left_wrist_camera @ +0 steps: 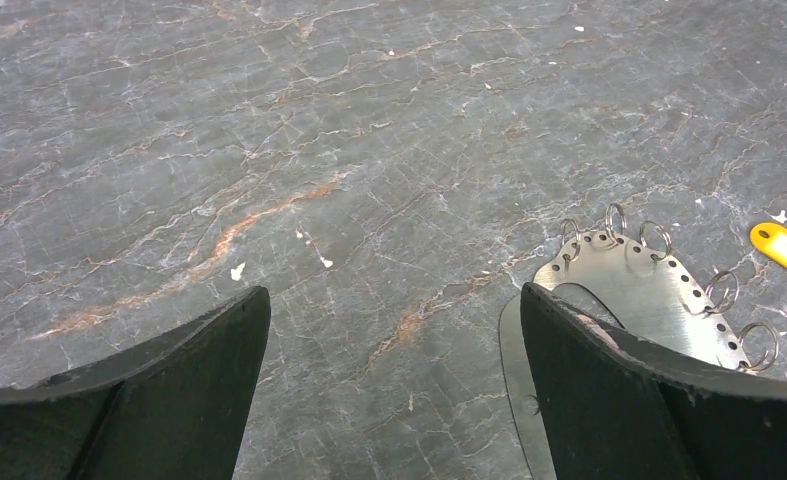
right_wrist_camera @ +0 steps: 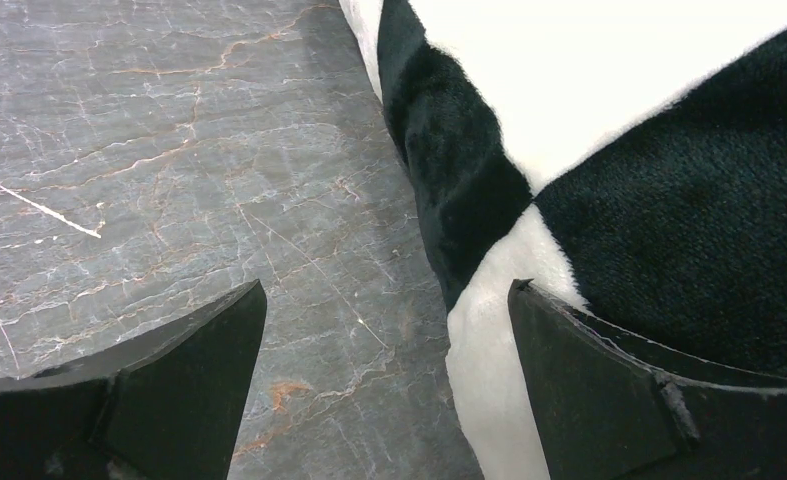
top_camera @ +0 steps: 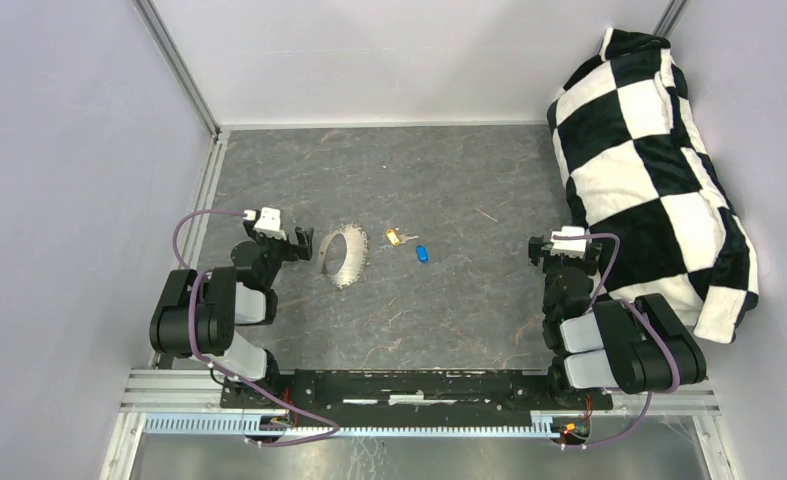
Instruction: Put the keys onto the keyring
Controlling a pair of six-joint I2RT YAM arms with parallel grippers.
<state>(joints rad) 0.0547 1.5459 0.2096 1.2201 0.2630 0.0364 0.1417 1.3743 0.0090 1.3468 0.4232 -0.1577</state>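
The keyring (top_camera: 343,256) is a thin silver curved band lying flat on the dark marble table (top_camera: 449,310), left of centre. In the left wrist view the keyring (left_wrist_camera: 641,290) carries several small wire rings along a perforated edge. Right of it lie the gold key (top_camera: 396,237) and the blue-headed key (top_camera: 423,253), apart from each other. The left wrist view catches only the gold key's yellow head (left_wrist_camera: 783,246). My left gripper (top_camera: 300,244) (left_wrist_camera: 394,293) is open, just left of the keyring, holding nothing. My right gripper (top_camera: 566,250) (right_wrist_camera: 386,285) is open and holds nothing, far right of the keys.
A black-and-white checkered blanket (top_camera: 649,170) (right_wrist_camera: 619,150) is heaped along the right side, right against my right gripper's outer finger (right_wrist_camera: 609,380). Pale walls enclose the table on the left, back and right. Small white flecks dot the marble.
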